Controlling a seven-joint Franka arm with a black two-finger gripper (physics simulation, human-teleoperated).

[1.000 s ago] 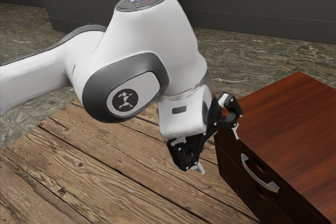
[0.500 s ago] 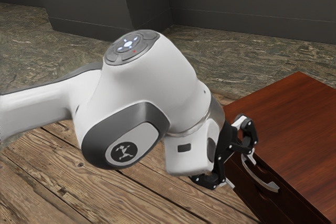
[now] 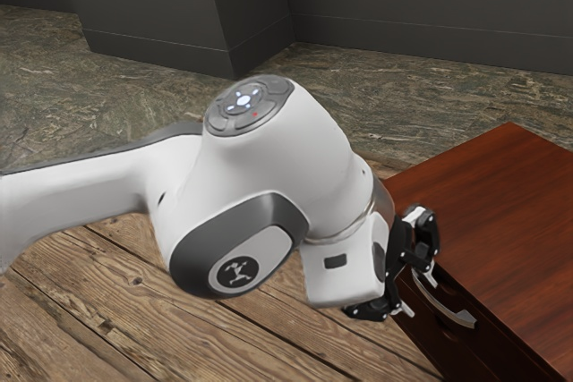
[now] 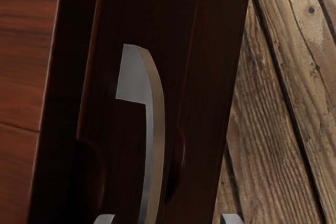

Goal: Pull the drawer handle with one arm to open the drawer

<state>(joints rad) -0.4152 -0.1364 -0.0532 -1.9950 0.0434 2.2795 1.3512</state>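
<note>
Straddling the near end of the handle point(image 3: 445, 300), the gripper point(image 3: 414, 288) stands with fingers apart at the drawer front point(image 3: 439, 339), which looks unopened.

From the wrist, the handle point(image 4: 150, 140) runs between both fingertips point(image 4: 105, 220). Closing off-centre could let the curved bar slip out. A second ago the gripper hung higher, short of the handle.

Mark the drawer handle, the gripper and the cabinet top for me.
drawer handle point(image 4: 153, 129), wrist view, middle of the curved metal bar.
gripper point(image 3: 414, 288), exterior view, midway between its fingertips.
cabinet top point(image 3: 501, 203), exterior view, bare wood surface.
</note>
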